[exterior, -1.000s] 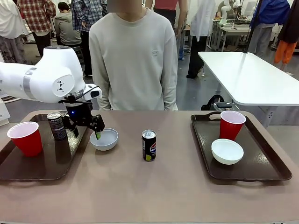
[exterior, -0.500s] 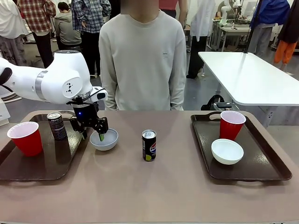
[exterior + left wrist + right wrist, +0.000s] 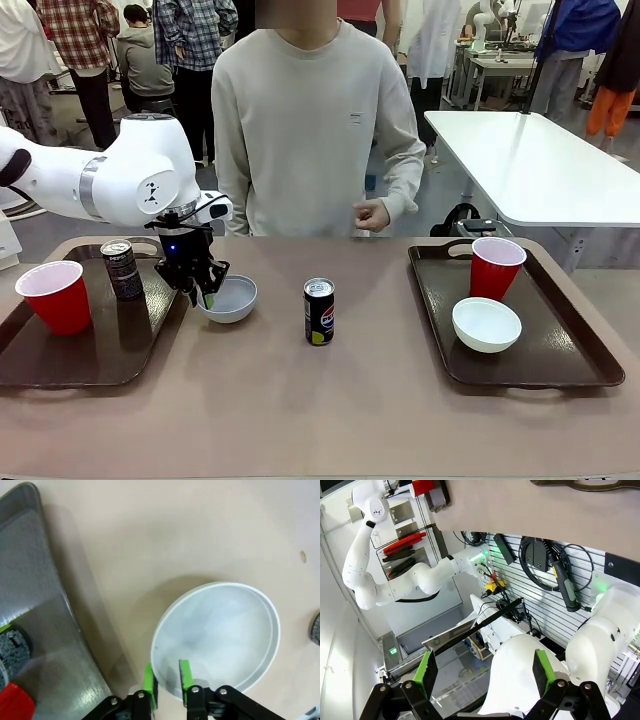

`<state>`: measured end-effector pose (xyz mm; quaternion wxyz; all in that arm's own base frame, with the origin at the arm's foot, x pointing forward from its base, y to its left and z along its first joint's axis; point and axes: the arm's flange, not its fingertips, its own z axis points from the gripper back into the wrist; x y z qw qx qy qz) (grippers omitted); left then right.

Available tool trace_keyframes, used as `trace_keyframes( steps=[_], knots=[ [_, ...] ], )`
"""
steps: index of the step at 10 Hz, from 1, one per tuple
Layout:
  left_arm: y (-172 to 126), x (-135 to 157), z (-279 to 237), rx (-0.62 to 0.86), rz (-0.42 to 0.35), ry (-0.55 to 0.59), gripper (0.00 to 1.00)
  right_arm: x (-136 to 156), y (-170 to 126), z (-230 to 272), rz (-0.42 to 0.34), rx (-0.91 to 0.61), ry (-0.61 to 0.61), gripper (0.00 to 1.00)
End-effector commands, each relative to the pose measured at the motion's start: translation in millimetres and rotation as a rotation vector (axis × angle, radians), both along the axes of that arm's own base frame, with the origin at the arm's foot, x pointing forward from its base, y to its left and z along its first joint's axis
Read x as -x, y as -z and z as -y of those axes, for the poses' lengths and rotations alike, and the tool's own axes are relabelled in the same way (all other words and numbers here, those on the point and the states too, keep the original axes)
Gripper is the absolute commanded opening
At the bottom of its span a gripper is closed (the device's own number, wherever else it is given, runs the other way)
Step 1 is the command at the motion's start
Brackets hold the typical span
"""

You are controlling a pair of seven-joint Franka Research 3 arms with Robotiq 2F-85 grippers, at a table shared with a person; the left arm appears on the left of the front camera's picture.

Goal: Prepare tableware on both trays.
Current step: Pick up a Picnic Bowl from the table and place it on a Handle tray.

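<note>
The white bowl [image 3: 230, 298] is on the desk [image 3: 320, 410] just to the right of the left tray [image 3: 105, 355], outside its raised rim. It is round, so it has no long axis, and the grip can be at any place of the rim. The left jaws are closing on that rim at the bowl's left side, the side nearest the tray. In the left wrist view one green pad [image 3: 184, 672] is inside the bowl [image 3: 220, 630] and the other is outside, with the thin wall between them. I cannot tell surely if the bowl is lifted or rests on the desk; it looks a little tilted.

I judge that the next move turns on one relation: the tray lies to the left of the bowl, and the rim between them must be passed over. On the tray a black can [image 3: 122, 269] stands far and a red cup [image 3: 58, 296] stands left, so the free place is near and right.

The left arm [image 3: 130, 180] is the nearer one. The right jaws stand wide open, hold nothing, and point away from the desk.
</note>
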<state>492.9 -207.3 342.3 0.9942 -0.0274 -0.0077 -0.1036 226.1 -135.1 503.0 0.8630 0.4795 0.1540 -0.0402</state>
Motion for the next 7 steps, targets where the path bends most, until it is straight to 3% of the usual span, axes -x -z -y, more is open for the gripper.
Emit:
trace_keyframes(
  steps=[1, 5, 7],
  knots=[
    [-4.5, 0.5, -0.9, -0.017, 0.010, 0.014, 0.00, 1.2, 2.6, -1.0, 0.014, -0.017, -0.004, 1.00],
    [-24.2, 7.2, -7.1, 0.003, 0.026, 0.002, 0.00, 1.2, 2.6, -1.0, 0.014, -0.017, -0.004, 1.00],
    [-60.2, 27.8, -17.3, 0.001, 0.055, 0.042, 0.00, 1.2, 2.6, -1.0, 0.014, -0.017, -0.004, 1.00]
  ],
)
